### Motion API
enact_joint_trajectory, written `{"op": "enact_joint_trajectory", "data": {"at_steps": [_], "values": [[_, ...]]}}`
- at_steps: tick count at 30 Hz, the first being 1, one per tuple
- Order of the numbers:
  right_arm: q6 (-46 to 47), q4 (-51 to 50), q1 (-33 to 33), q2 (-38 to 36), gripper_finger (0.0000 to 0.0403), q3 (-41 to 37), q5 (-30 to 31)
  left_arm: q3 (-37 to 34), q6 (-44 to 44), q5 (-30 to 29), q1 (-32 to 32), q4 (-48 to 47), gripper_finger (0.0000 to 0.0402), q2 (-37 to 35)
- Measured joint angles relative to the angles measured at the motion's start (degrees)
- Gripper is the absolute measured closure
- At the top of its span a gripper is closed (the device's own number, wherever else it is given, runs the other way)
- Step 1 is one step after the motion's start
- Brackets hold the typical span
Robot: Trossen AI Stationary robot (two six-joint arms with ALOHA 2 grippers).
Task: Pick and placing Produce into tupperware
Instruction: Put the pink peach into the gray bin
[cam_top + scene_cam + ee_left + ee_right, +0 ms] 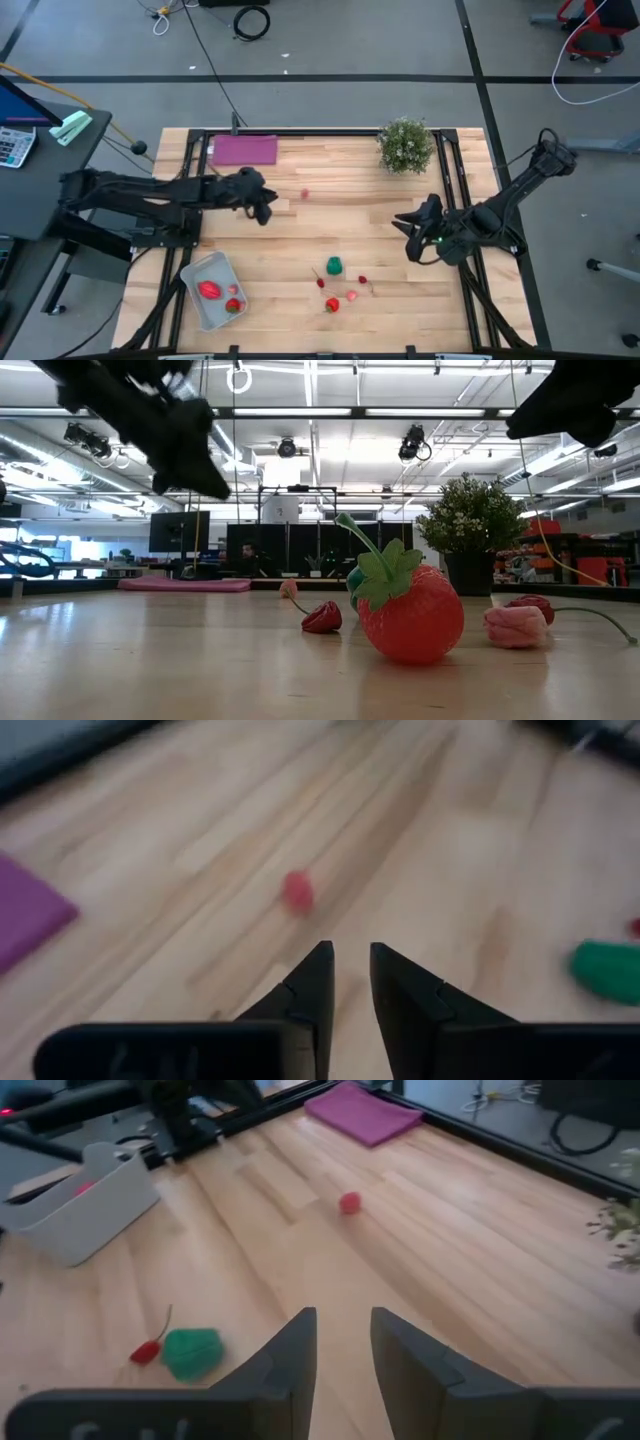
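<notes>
The tupperware (200, 272) sits near the table's near left corner with two red produce pieces (210, 290) inside. On the table, near the middle of the near edge, lie a green piece (334, 266), a red strawberry (410, 615) and a few small red and pink pieces (352, 296). A lone pink piece (305, 195) lies farther back, ahead of my left gripper (350, 952). My left gripper (268, 212) hovers above the table left of centre, fingers a narrow gap apart and empty. My right gripper (403, 228) hovers right of centre, also narrowly open and empty (342, 1315).
A flat purple sheet (244, 150) lies at the far left of the table. A bushy potted plant (405, 146) stands at the far right. Bare wood stretches between the two grippers and toward the far edge.
</notes>
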Motion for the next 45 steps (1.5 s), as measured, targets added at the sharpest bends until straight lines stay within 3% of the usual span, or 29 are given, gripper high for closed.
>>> {"op": "enact_joint_trajectory", "data": {"at_steps": [5,13,18,23,30,38,41,45], "values": [[-2.98,0.68,-3.32,-0.02,0.0298,0.00,-0.04,3.36,5.25,4.54,2.19,6.15,0.0295,12.03],[-5.58,1.15,-5.53,-0.04,0.0298,0.02,-3.64,11.35,8.44,4.91,5.80,8.17,0.0218,28.22],[-5.66,1.11,-5.51,-0.04,0.0298,0.02,-5.68,15.64,8.51,4.92,7.16,8.14,0.0186,35.08],[-5.66,1.09,-5.51,-0.04,0.0298,0.02,-7.18,18.68,8.42,4.92,8.43,8.11,0.0178,40.73],[-5.66,1.04,-5.47,0.00,0.0298,0.02,-7.72,19.96,6.61,4.38,9.03,8.25,0.0212,45.51],[-6.18,1.05,-5.47,0.00,0.0298,0.02,-7.80,20.05,5.71,4.01,7.74,5.73,0.0367,43.82],[-5.94,0.89,-5.47,0.00,0.0298,0.02,-7.88,20.45,5.25,4.09,5.94,2.03,0.0369,40.75],[-5.66,0.63,-5.44,0.00,0.0298,0.02,-8.97,20.31,2.18,3.68,0.42,-10.16,0.0369,34.38]]}}
